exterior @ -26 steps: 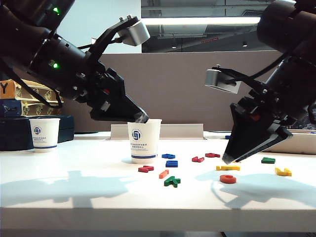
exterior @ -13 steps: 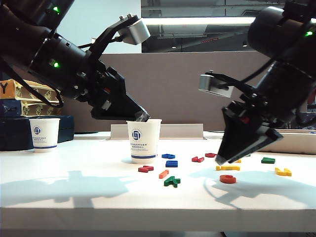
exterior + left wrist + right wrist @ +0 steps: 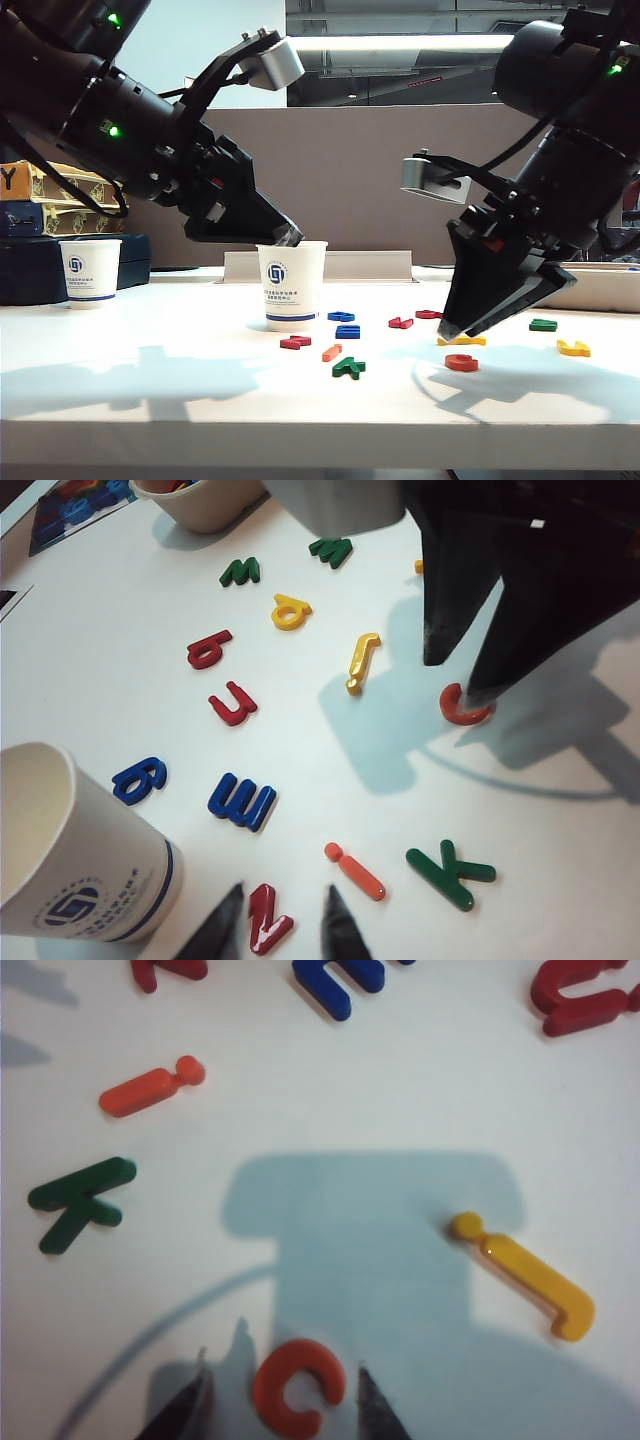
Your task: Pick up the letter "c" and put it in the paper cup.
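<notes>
Exterior view: the white table (image 3: 150, 400) is seen with two black arms above it. The left gripper (image 3: 290, 238) is held at the rim of the paper cup (image 3: 292, 286), on the cup's left side; whether it touches the rim cannot be told. In the left wrist view its fingertips (image 3: 338, 925) are seen spread apart with nothing between them, the dark red letter (image 3: 267, 921) lying on the table in the gap and the paper cup (image 3: 70, 855) just beside it.

The right gripper (image 3: 450, 330) is pointed down at the table, low over the letter "c" (image 3: 461, 362), with a yellow "j" (image 3: 461, 341) just behind it. In the right wrist view the right gripper (image 3: 280, 1400) is shown with its jaws open and astride the letter "c" (image 3: 297, 1386); one fingertip is seen on each side, apart from the letter, and nothing is gripped. The letter lies flat on the table, well apart from the cup.

Other letters are scattered between cup and gripper: a green "k" (image 3: 78, 1202), an orange "i" (image 3: 150, 1087), the yellow "j" (image 3: 525, 1275), and blue letters (image 3: 346, 324) near the cup's base. A smaller white cup (image 3: 90, 272) is stood at the far left of the table, beside stacked boxes (image 3: 40, 205).
</notes>
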Robot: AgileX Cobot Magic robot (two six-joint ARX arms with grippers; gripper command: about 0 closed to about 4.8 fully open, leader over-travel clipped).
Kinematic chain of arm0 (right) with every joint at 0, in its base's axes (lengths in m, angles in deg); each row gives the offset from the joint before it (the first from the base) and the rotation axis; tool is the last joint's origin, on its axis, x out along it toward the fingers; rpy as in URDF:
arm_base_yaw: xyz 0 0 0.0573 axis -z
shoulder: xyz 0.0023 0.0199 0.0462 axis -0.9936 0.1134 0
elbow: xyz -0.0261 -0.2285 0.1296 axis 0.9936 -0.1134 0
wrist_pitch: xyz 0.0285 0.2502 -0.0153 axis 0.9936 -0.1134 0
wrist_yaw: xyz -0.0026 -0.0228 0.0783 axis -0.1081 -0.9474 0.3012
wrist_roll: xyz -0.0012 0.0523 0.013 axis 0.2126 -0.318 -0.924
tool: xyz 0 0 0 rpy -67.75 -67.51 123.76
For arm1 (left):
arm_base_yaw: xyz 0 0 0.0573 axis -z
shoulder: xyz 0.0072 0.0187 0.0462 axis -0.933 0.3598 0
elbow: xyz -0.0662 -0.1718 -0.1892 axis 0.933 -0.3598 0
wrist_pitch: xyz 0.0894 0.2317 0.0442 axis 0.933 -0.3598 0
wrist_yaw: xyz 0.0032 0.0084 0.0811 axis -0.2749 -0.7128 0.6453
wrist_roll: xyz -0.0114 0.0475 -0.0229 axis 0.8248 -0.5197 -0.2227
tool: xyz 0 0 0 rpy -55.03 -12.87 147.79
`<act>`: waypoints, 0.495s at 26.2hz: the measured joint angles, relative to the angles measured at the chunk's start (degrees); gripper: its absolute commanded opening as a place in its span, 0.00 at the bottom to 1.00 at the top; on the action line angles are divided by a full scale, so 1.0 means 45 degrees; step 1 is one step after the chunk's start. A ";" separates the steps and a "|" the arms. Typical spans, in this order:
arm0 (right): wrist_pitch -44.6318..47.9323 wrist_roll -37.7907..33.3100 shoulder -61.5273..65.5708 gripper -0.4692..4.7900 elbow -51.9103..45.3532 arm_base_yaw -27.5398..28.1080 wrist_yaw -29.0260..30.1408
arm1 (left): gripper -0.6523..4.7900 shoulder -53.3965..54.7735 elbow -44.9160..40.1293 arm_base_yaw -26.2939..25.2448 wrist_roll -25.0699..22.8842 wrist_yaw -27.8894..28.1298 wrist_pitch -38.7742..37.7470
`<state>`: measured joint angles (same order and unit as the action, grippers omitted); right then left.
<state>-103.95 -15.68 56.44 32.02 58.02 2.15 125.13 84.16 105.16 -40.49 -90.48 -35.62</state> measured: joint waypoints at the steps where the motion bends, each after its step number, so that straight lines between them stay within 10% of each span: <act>1: -0.0015 0.0000 0.0000 0.43 0.0000 0.0000 0.0000 | 0.29 0.0000 0.0000 0.0000 0.0000 0.0000 -0.0005; 13: -0.0238 0.0209 0.0238 0.47 0.0000 -0.0010 -0.0155 | 0.29 0.0000 0.0000 0.0000 0.0000 0.0000 -0.0005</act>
<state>-105.02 -14.74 57.51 32.02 57.97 1.46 125.13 84.16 105.16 -40.49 -90.48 -35.65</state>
